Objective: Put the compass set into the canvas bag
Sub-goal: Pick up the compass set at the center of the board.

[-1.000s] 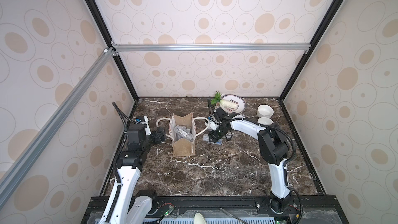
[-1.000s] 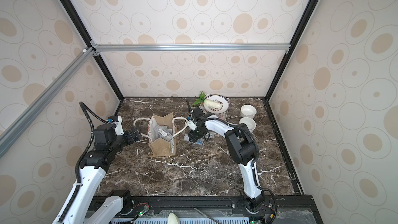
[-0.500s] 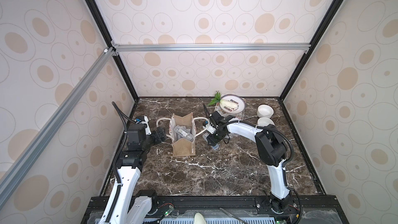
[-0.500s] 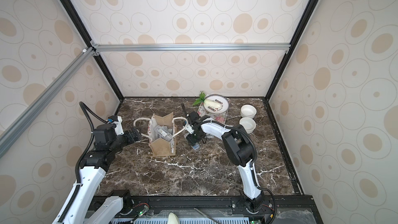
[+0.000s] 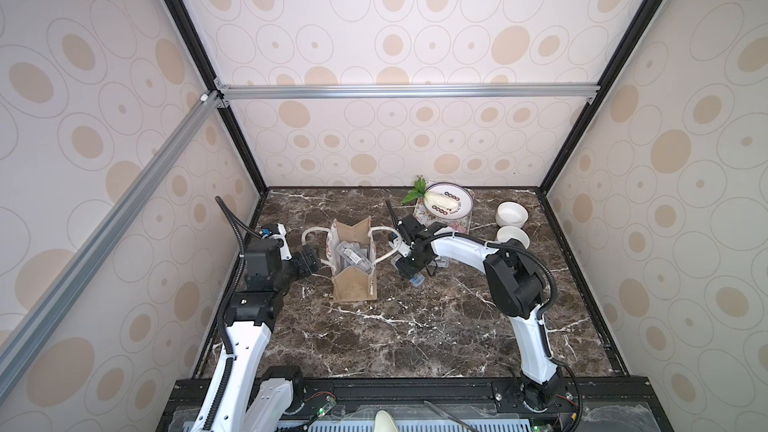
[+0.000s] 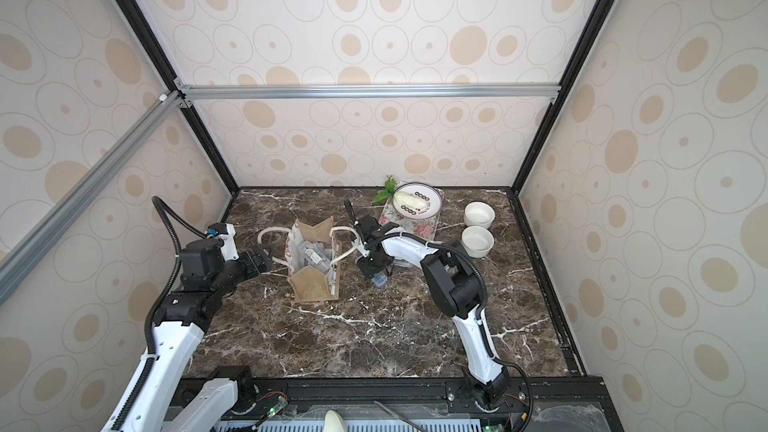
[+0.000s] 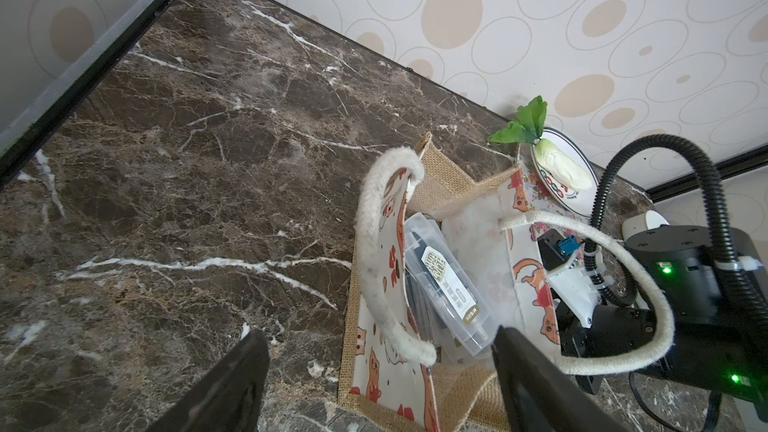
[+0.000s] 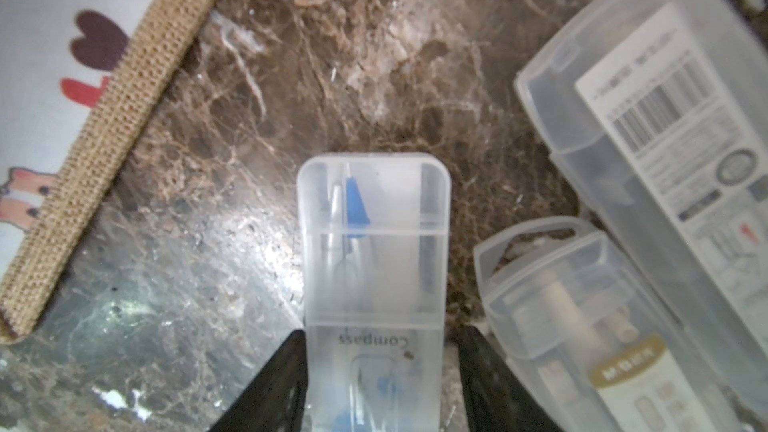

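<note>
Here, the canvas bag [image 5: 353, 284] stands upright and open-mouthed on the dark marble bench [image 5: 415, 326], with its white rope handles splayed to either side and a labelled clear case [image 7: 449, 292] leaning inside it. The compass set [image 8: 374, 243], a clear plastic case with blue parts inside and the word "Compass" on its lid, lies flat on the bench outside the bag, on the bag's right and near its base. In a top view it shows only as a small clear-and-blue end [image 6: 379, 280] under the arm. The right end effector [image 8: 380, 332] is lowered over this case with one black finger on each long side. The fingers are close against the case, but a firm grip cannot be made out. Two more clear cases, one with a gold label [image 8: 623, 347] and one with a barcode label [image 8: 665, 118], lie just beside the compass set, on the side away from the bag. The left end effector [image 7: 376, 332] hangs spread wide and empty on the bag's left, near one rope handle [image 7: 370, 243]. At the rear, a plate [image 5: 461, 211] with a leafy white vegetable [image 5: 442, 202] rests on a floral mat [image 5: 461, 224], and two white bowls [image 5: 512, 214] stand well apart from the bag.
</note>
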`<state>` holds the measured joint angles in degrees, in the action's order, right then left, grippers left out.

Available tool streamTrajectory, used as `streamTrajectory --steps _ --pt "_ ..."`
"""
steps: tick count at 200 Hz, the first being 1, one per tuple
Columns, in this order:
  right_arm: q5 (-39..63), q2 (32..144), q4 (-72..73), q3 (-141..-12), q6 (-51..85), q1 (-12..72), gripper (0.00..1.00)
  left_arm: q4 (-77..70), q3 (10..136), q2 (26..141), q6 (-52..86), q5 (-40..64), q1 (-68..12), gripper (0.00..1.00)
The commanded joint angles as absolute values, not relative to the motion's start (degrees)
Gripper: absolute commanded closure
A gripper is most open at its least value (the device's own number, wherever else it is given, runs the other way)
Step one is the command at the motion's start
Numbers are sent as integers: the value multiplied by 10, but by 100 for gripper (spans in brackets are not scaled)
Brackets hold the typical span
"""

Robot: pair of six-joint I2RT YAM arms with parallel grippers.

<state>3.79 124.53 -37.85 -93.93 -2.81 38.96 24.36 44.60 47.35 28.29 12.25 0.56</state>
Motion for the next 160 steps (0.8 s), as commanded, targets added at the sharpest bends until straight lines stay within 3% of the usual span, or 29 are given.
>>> streamTrajectory --steps 1,82,160 --pt "33 1269 -394 -937 -26 397 43 239 451 464 287 115 2 14" --pt "26 1197 -379 -889 -22 397 55 237 449 461 289 118 3 14" --pt "14 1019 -354 -753 18 366 58 236 457 459 285 120 3 14"
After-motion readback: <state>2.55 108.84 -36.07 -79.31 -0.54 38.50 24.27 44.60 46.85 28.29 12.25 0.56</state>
